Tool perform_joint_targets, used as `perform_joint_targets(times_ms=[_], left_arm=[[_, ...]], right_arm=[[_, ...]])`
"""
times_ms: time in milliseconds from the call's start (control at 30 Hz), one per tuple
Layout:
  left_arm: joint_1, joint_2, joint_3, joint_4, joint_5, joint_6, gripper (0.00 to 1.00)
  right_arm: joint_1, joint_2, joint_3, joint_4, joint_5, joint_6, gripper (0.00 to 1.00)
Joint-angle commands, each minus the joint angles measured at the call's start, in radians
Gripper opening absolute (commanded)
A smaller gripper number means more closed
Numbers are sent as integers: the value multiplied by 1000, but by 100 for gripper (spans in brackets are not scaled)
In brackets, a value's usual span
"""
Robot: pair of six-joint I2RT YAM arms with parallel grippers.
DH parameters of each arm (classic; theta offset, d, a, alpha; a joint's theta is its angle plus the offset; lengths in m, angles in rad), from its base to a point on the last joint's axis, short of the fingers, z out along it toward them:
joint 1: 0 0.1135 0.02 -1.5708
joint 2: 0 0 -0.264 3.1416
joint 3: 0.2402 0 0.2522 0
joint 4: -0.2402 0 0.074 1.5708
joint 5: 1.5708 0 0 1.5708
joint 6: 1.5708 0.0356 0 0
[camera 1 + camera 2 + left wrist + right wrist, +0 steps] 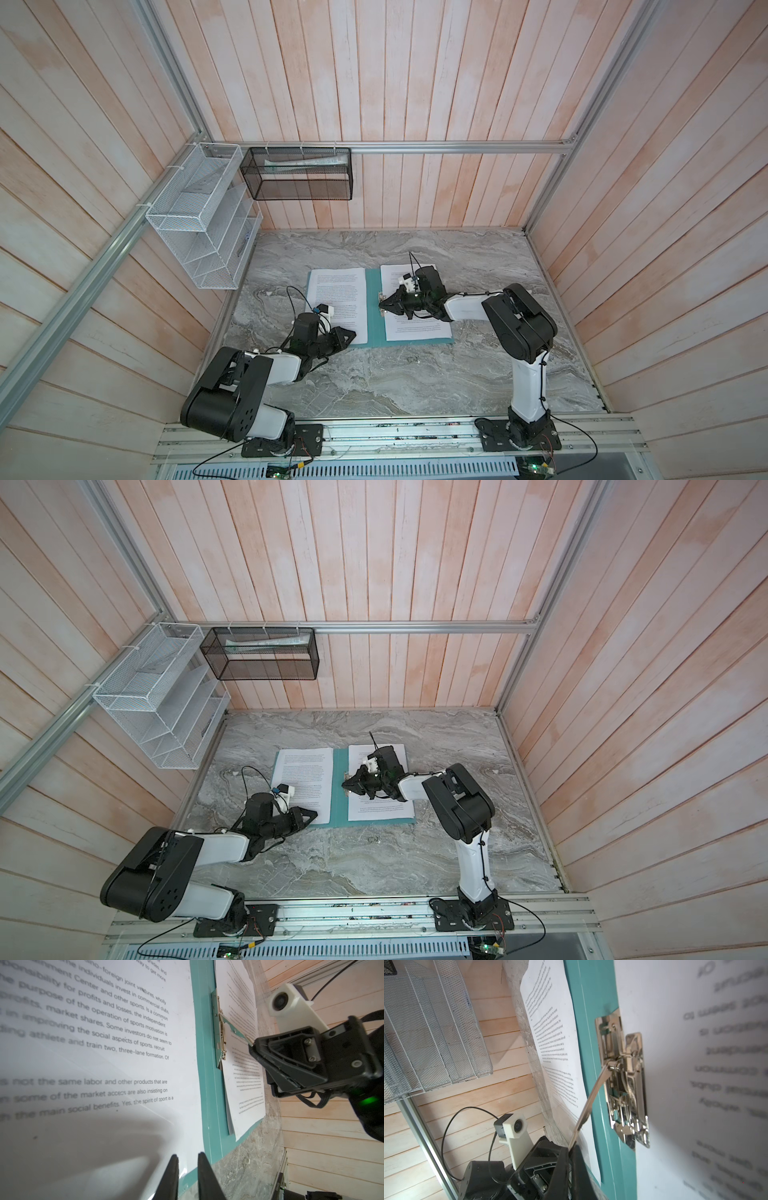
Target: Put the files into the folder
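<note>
The teal folder [374, 320] [340, 791] lies open on the marble table. One printed file [336, 291] covers its left cover and another file [415, 328] lies on its right cover, tucked at the metal clip [625, 1076] [221, 1032]. The clip's thin lever [589, 1103] is raised, and my right gripper [381, 305] [344, 785] [571, 1148] is shut on its tip. My left gripper [353, 333] [316, 813] [187, 1155] hovers at the left file's near right corner, its fingers a narrow gap apart with nothing between them.
A white wire-mesh rack [199, 216] hangs on the left wall. A black mesh basket [297, 174] holding rolled paper hangs on the back wall. Bare marble table [415, 382] stretches in front of the folder. Wooden walls close in three sides.
</note>
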Motion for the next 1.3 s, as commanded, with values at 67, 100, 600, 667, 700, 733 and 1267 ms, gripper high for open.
perform_joint_targets(times_ms=[67,100,600,667,700,733,1267], left_arm=[[5,17,-13,28,8,0,20],[4,20,-15,29,6,0,20],[4,57,-27,20,-13,32,20],[5,55,-30,21,-18,32,20],[4,55,-30,19,-21,33,20],[4,57,-30,17,-23,32,20],[5,133,-4,10,-21,42,20]], right_arm=[[7,26,-4,15,-12,-2,0],[7,25,-6,4,-9,-7,0],[-21,66,-77,-145,48,-156,0],[-24,68,-75,-187,73,-187,0],[-25,69,-70,-213,87,-206,0],[-27,70,-65,-238,101,-223,0],[3,134,113,-590,354,-445,0]])
